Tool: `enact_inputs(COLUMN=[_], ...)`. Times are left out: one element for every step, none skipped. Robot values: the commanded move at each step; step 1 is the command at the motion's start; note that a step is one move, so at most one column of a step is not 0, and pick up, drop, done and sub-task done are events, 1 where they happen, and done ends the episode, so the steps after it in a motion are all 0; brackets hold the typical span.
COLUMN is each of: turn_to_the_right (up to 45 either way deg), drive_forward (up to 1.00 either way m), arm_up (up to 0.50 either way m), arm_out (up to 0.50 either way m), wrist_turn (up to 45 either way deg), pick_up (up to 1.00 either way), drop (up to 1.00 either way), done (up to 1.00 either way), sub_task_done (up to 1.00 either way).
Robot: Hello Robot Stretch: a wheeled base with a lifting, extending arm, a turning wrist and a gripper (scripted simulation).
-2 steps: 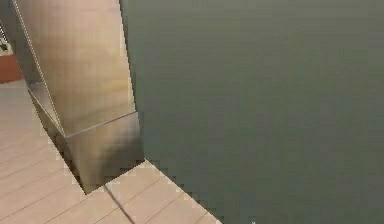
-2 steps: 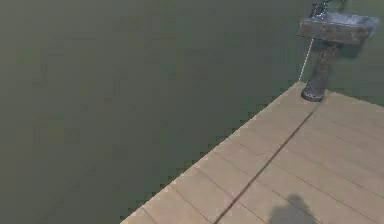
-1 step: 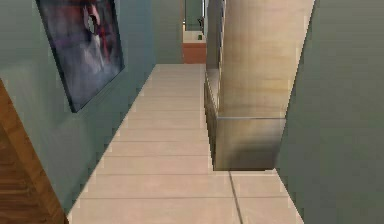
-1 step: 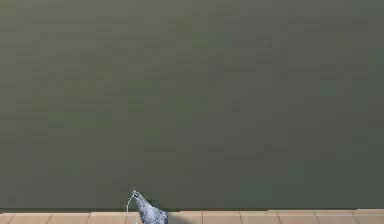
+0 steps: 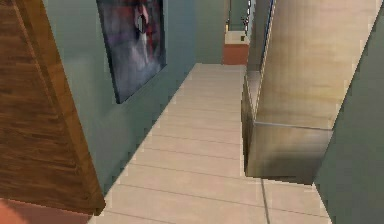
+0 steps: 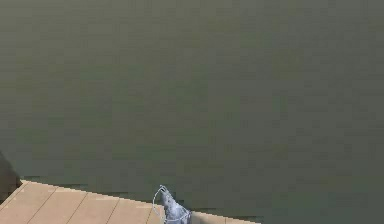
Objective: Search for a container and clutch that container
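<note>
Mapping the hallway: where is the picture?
In the forward view's upper left, the picture hangs on the green wall, just beyond the wooden door.

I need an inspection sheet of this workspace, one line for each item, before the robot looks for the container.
Surface: tiled floor, a corridor leading ahead.
Job's things: nothing seen.
Clutter: small pale blue thing on the floor by the side wall.
Gripper: nothing seen.
Cables: nothing seen.
Surroundings: corridor wall with a picture; wooden panel at the forward view's left; tall beige cabinet at its right.
</note>
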Motion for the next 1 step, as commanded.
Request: enact_inputs(turn_to_the_right=[0.0], drive_forward=[0.00], arm_up=[0.40], arm_out=[0.00], wrist_turn=[0.0], pick_up=[0.00], drop=[0.00], done=[0.00], sub_task_done=[0.00])
